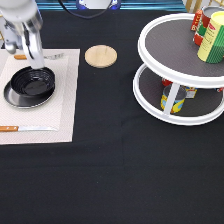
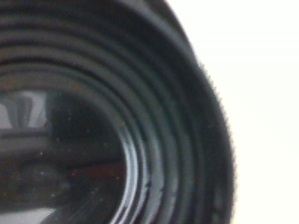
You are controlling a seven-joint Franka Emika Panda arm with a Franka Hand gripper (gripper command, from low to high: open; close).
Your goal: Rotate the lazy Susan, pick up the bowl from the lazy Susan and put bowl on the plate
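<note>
The glossy black bowl [image 1: 33, 81] rests on the round plate [image 1: 11, 98], whose rim shows under it toward the exterior view's bottom left, on a beige placemat at the exterior view's left. My gripper [image 1: 38, 64] reaches down from the top left and meets the bowl's far rim. The wrist view shows the bowl's ridged inside [image 2: 131, 150] very close, with the pale placemat [image 2: 273, 110] beside it. The white two-tier lazy Susan [image 1: 165, 25] stands at the exterior view's right with no bowl on it.
A fork [image 1: 52, 56] lies on the placemat [image 1: 65, 100] behind the bowl and a knife [image 1: 27, 128] along its front. A light wooden disc [image 1: 100, 55] lies between placemat and lazy Susan. Cans stand on the upper tier [image 1: 212, 32] and lower tier [image 1: 172, 99].
</note>
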